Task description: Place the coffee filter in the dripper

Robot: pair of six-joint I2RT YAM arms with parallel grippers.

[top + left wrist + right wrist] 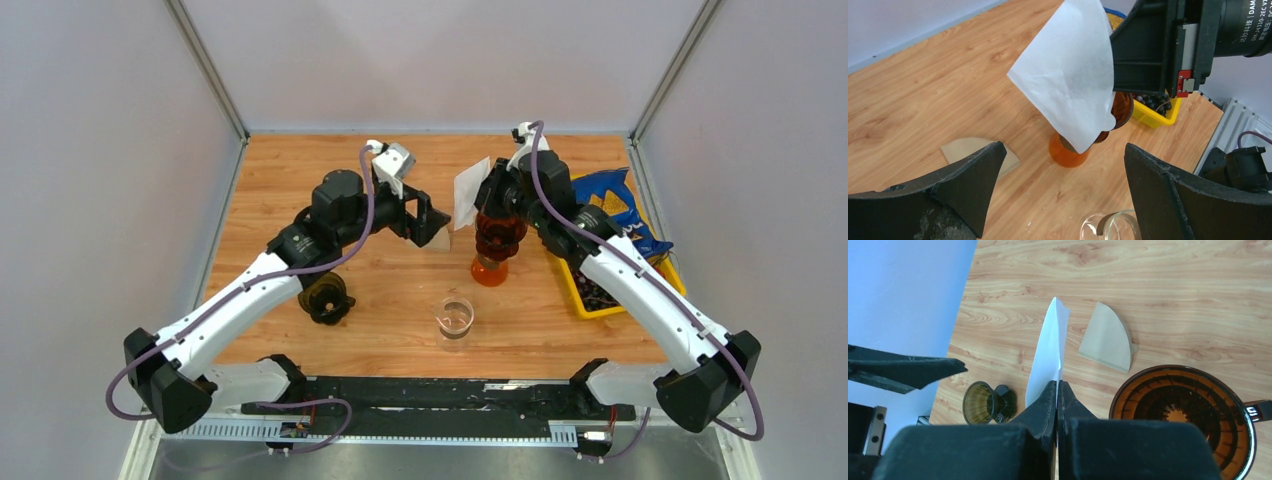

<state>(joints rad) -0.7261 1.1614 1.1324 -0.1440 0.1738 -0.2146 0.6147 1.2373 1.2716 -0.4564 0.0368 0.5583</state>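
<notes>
My right gripper [1057, 385] is shut on the edge of a white paper coffee filter [1050, 350] and holds it in the air, left of the amber dripper [1183, 415]. The dripper stands upright on an orange base [490, 270]. In the top view the filter [467, 195] hangs just left of the dripper's rim [500, 228]. My left gripper [425, 218] is open and empty, pointing at the filter [1070, 75] from the left, apart from it. Its two fingers [970, 185] frame the orange base [1065, 152].
A brown filter [440, 238] lies flat on the wood. A second dark dripper [327, 297] stands upright at the left. A glass cup [454, 318] stands front centre. A yellow tray [600, 295] and a blue bag [610, 200] are at the right.
</notes>
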